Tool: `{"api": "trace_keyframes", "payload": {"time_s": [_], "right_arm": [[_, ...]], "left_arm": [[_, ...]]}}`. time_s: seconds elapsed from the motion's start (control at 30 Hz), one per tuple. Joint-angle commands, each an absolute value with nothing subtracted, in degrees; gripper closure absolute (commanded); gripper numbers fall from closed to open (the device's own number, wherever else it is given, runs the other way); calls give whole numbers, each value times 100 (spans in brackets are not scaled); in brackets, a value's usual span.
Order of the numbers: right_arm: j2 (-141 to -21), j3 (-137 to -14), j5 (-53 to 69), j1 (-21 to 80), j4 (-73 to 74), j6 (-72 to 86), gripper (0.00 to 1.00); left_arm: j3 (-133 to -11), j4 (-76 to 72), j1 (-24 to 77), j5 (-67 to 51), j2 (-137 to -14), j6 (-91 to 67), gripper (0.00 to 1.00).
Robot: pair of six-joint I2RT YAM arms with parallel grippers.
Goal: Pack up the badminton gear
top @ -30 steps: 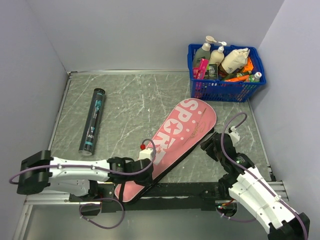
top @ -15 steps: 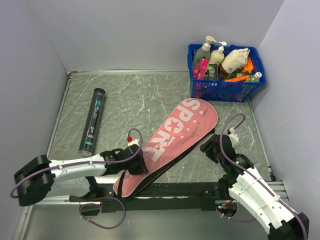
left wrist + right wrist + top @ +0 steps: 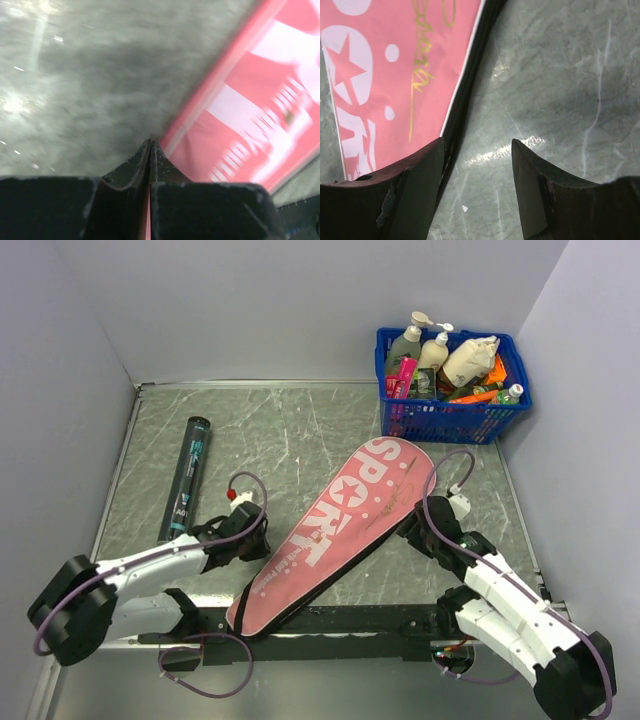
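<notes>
Lower left, my left claw [image 3: 248, 540] is pinched together on nothing, just beside the racket cover [image 3: 335, 525] lying mid-frame. Lower right, my right claw [image 3: 413, 530] stands apart at its black edge [image 3: 470, 85]. I'd steady that edge, then fetch the tube [image 3: 187, 478] at upper left.
</notes>
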State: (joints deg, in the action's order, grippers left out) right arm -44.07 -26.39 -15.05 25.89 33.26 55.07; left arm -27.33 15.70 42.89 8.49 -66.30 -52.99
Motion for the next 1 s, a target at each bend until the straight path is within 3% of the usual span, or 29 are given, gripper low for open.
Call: {"api": "trace_keyframes", "payload": {"time_s": [0.0,0.23,0.4,0.5,0.53,0.63,0.77,0.97], "right_arm": [[-4175,-2778,-1354,2619,2910,5029,36],[-4096,-2734,614,2978,2329,3718,45],[-4341,-2759,643,4884,2013,3630,50],[-5017,-2970,423,5701,1820,3761,59],[-5393,-3005,283,5869,1732,3814,67],[-6096,-3041,272,6266,1188,4069,76],[-6907,-3146,264,6626,484,4333,80],[-8050,-3585,-156,6812,132,4824,82]], "left_arm": [[-3023,1836,4754,1141,-5926,-5237,93],[-3401,2926,4975,1432,-4757,-5317,92],[-3358,3139,4975,1512,-4325,-5361,88],[-3375,2972,4975,1284,-4210,-5397,85],[-3392,2962,4975,1240,-4201,-5379,83],[-3515,3050,4975,1248,-4219,-5362,70],[-3638,3129,4975,1292,-4061,-5291,54],[-3665,3199,4975,1195,-3815,-5212,39]]}}
